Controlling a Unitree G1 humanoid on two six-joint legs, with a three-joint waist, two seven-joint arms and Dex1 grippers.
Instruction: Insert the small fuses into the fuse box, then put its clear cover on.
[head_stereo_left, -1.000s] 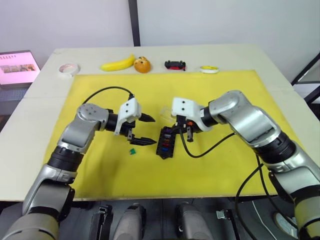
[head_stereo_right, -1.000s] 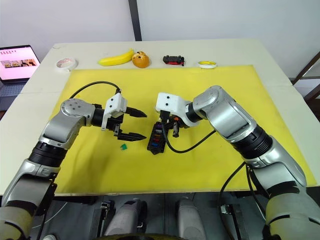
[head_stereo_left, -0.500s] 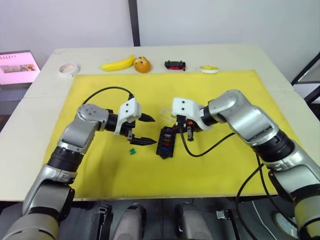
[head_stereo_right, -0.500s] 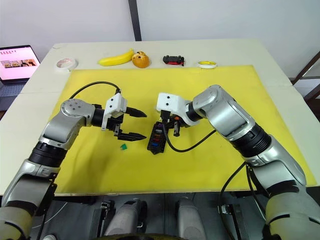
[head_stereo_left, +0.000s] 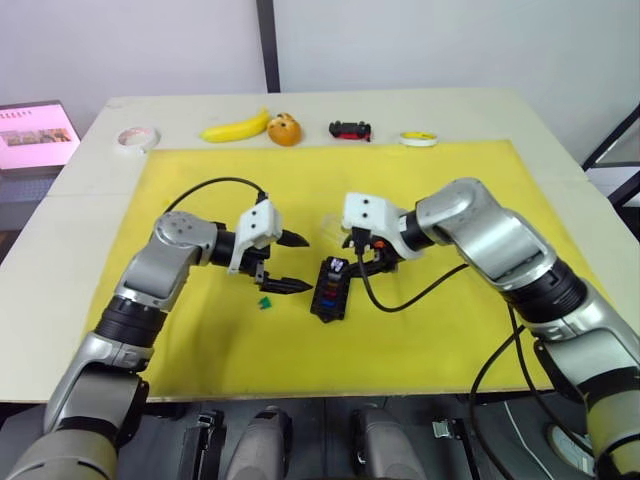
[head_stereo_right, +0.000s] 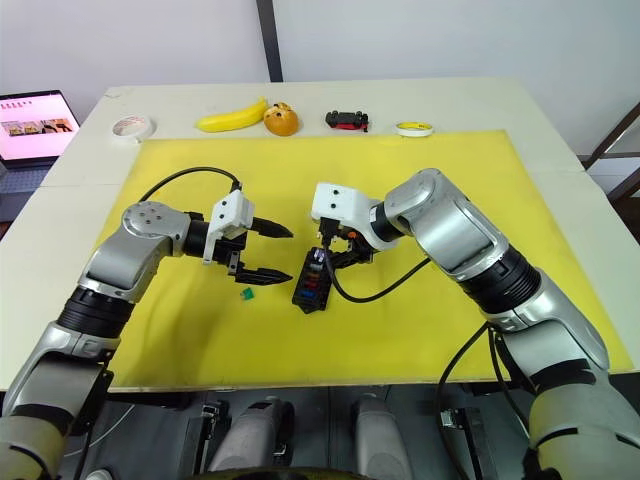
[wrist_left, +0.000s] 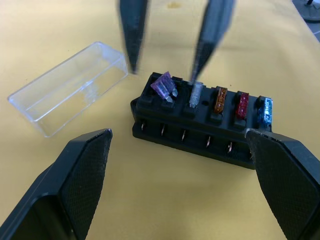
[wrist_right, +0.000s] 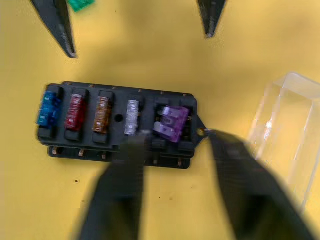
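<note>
The black fuse box (head_stereo_left: 330, 291) lies mid-mat, holding blue, red, tan and grey fuses (wrist_right: 102, 114). A purple fuse (wrist_right: 170, 122) sits tilted in its end slot. My right gripper (head_stereo_left: 366, 258) is open over that end; one fingertip (wrist_left: 194, 75) hovers at the grey fuse and the other stands just off the box. The clear cover (wrist_left: 67, 87) lies open side up beside the same end. My left gripper (head_stereo_left: 302, 262) is open with nothing in it, pointing at the box from its left. A loose green fuse (head_stereo_left: 266, 302) lies on the mat below it.
The yellow mat (head_stereo_left: 450, 330) covers most of the table. Along the far edge lie a white tape roll (head_stereo_left: 137, 138), a banana (head_stereo_left: 236, 127), an orange fruit (head_stereo_left: 285, 130), a toy car (head_stereo_left: 350, 130) and a yellow tape roll (head_stereo_left: 419, 138). A laptop (head_stereo_left: 35, 135) sits far left.
My right gripper has turned slightly over the box's far end, and the box has shifted a little toward me. The left gripper has hardly moved.
</note>
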